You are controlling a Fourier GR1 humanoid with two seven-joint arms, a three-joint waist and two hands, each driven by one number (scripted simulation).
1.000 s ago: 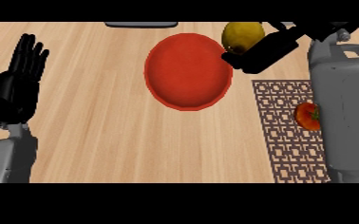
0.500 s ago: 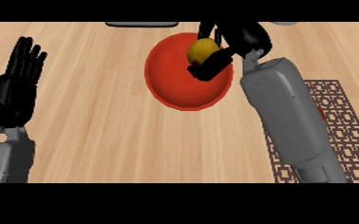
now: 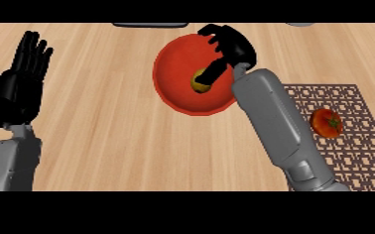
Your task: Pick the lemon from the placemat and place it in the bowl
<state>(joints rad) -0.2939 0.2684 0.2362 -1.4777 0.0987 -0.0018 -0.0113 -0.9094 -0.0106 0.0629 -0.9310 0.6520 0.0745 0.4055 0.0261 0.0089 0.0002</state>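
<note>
The red bowl stands on the wooden counter at the upper middle. The yellow lemon lies inside it, right of its centre. My right hand hovers over the bowl's far right rim with its fingers spread away from the lemon. Only the thumb stretches down to the lemon's top and covers part of it. The right forearm crosses the bowl's right edge and the placemat's left side. My left hand rests open at the left edge, fingers up.
A red tomato lies on the dark patterned placemat at the right. A dark grey object shows at the counter's far edge, and a pale one at the far right.
My right hand carried the lemon leftward from the bowl's far right rim to over the bowl. The lemon now sits lower, in the bowl, with the fingers spread off it.
</note>
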